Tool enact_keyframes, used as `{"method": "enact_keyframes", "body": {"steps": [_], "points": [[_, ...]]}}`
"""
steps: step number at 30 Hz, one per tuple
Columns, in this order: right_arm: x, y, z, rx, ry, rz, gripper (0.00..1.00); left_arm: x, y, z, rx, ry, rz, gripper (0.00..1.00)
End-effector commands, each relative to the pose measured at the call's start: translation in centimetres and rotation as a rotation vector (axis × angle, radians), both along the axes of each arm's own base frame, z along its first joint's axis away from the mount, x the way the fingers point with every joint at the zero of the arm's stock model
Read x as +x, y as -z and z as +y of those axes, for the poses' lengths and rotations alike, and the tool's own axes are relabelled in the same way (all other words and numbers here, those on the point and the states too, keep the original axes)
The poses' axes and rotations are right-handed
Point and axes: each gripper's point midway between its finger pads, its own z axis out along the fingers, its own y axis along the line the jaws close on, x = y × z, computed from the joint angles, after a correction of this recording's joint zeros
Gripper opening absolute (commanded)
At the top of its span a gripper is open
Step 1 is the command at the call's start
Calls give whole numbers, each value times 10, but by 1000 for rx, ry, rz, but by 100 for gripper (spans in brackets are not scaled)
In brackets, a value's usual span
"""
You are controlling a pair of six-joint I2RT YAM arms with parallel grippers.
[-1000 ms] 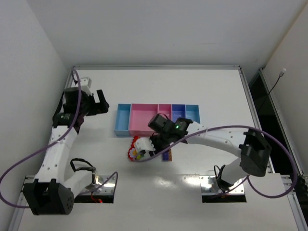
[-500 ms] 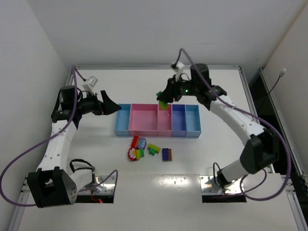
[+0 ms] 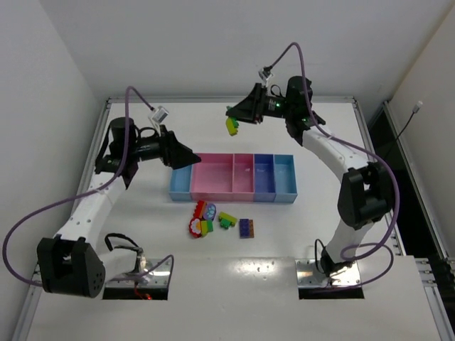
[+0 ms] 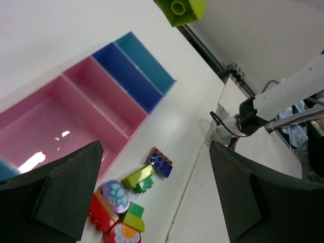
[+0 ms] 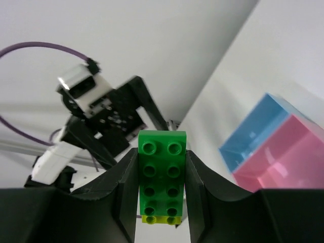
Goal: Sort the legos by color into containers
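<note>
the right gripper (image 5: 162, 163) is closed on a green 2-by-4 studded brick (image 5: 162, 174), its 2 dark fingers (image 5: 126, 187) pressed on the long flat sides. a lime brick (image 5: 162, 219) appears to be clipped beneath it. the pair is held high, beyond the far side of the containers (image 3: 213, 197) and well apart from them.

the bricks are judged to be light, rigid moulded plastic with glossy walls that could slip. a hold across the flat long sides, as here, is likely the surest. because 2 colours are joined, the stack would probably need parting before it is sorted.

the left gripper (image 3: 186, 154) is spread wide with nothing in it, above the light blue end bin (image 3: 181, 177). past its fingertips the 5 shallow rectangular bins look bare inside. on the table below it the loose legos (image 4: 124, 202) are clustered, with red rounded pieces, a lime-and-green piece (image 4: 139, 178) and a purple-and-orange brick (image 4: 160, 162).
</note>
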Motion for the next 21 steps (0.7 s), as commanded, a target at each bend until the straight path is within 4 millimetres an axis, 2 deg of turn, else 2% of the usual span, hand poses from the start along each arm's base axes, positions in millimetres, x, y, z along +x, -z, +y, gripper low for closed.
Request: {"method": "enact_keyframes", "body": {"steps": [1, 2, 5, 7, 8, 11, 13, 15, 16, 17, 21], "points": [[-8, -50, 16, 84, -46, -78, 0, 8, -25, -18, -56, 68, -106, 92], [-4, -48, 17, 82, -36, -68, 0, 13, -29, -19, -62, 67, -118, 92], [-9, -44, 26, 82, -57, -50, 0, 29, -40, -26, -77, 62, -179, 92], [-17, -45, 35, 85, -82, -57, 0, 39, -38, -32, -104, 63, -144, 92], [-15, -46, 35, 86, -73, -58, 0, 41, -48, -36, -139, 70, -157, 91], [-22, -46, 42, 86, -93, -57, 0, 50, -56, -42, -177, 79, -165, 91], [-17, -40, 44, 83, -93, -47, 0, 54, -68, -46, -182, 91, -198, 91], [-18, -41, 49, 84, -103, -49, 0, 60, -70, -51, -188, 101, -195, 91], [-19, -34, 55, 79, -114, -34, 0, 58, -73, -55, -197, 120, -190, 91], [-18, -40, 55, 87, -114, -56, 0, 58, -79, -55, -204, 122, -205, 91], [-16, -36, 61, 85, -123, -50, 0, 60, -81, -60, -210, 133, -206, 91]]}}
